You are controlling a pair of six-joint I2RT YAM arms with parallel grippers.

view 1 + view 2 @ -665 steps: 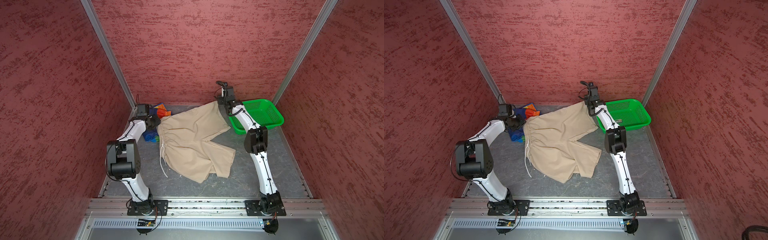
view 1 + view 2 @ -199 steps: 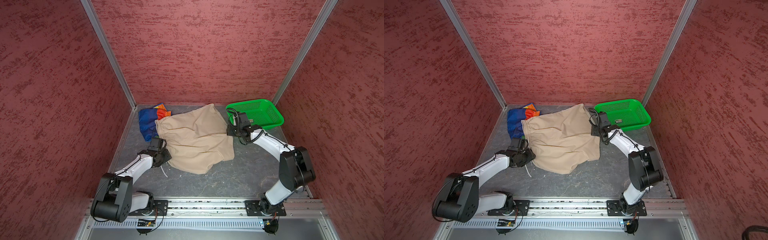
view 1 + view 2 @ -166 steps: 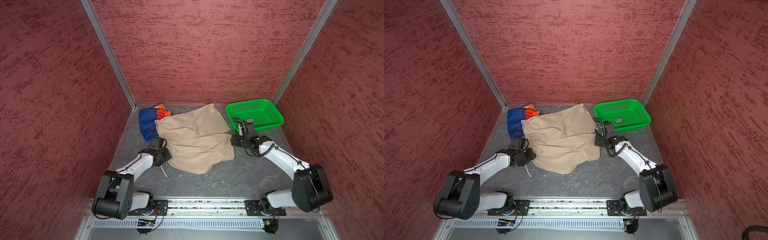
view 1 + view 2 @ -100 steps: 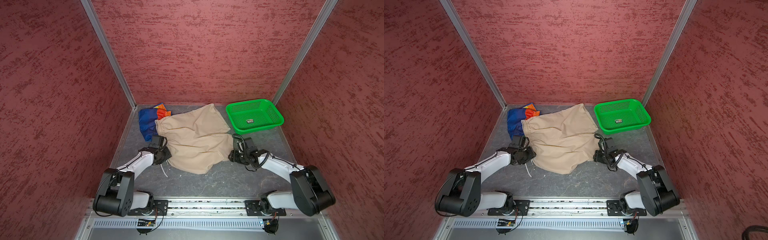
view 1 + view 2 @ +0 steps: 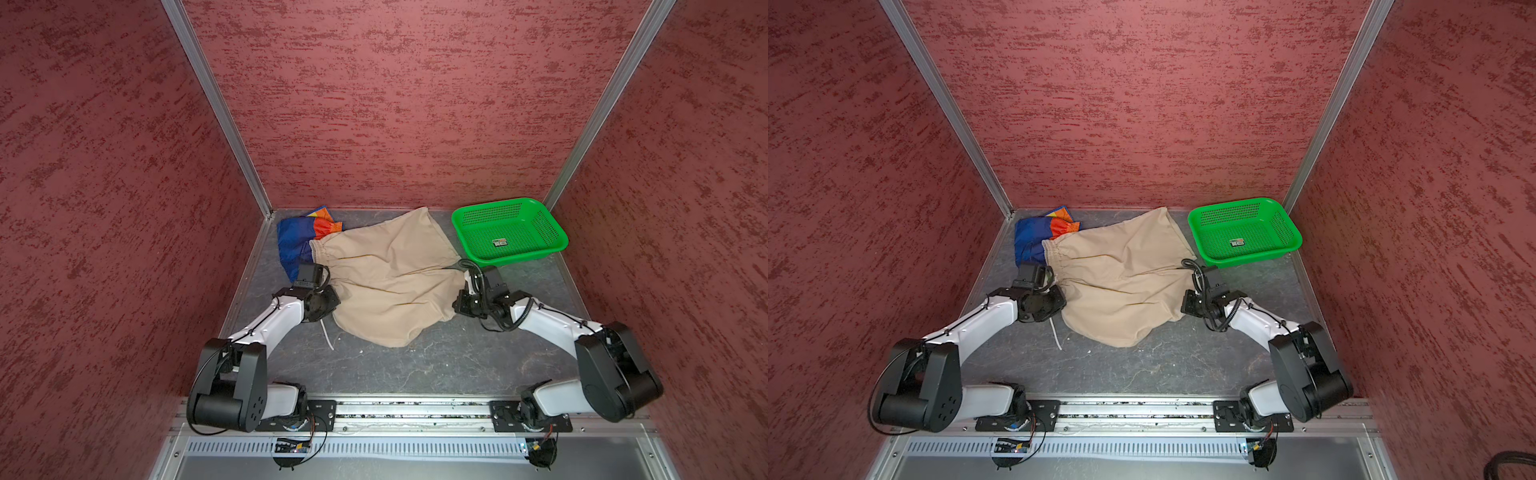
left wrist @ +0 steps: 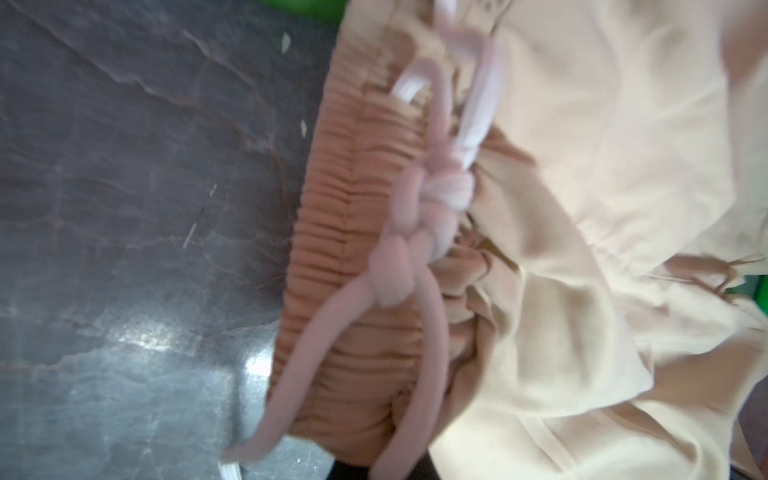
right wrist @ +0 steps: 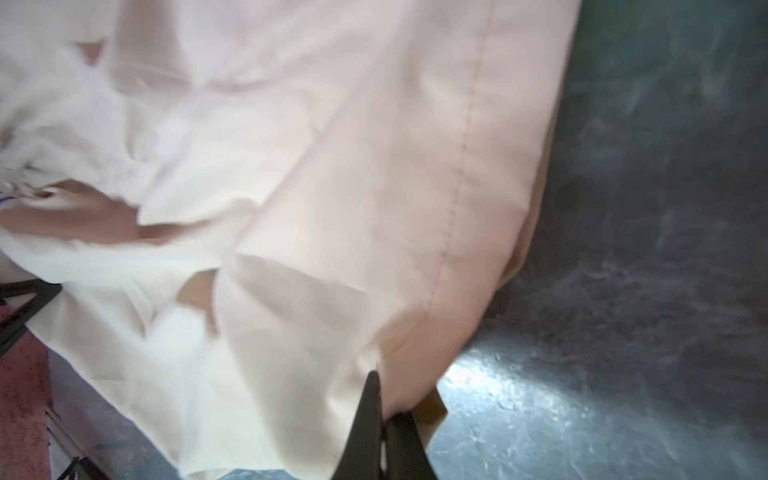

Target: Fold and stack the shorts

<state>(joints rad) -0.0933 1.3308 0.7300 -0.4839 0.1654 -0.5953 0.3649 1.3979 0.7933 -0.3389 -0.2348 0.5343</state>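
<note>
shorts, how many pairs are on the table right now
2. The beige shorts lie spread across the middle; the rainbow-striped shorts sit in the far left corner, partly under the beige waistband. Others could be hidden underneath.

The gray, marbled table (image 5: 436, 361) carries three things. Beige shorts (image 5: 390, 282) lie rumpled across its middle, their waistband overlapping striped shorts (image 5: 297, 239) bunched in the far left corner. A green basket (image 5: 523, 254) sits far right, just beside the beige cloth. A white drawstring (image 5: 328, 337) trails onto bare surface.
</note>
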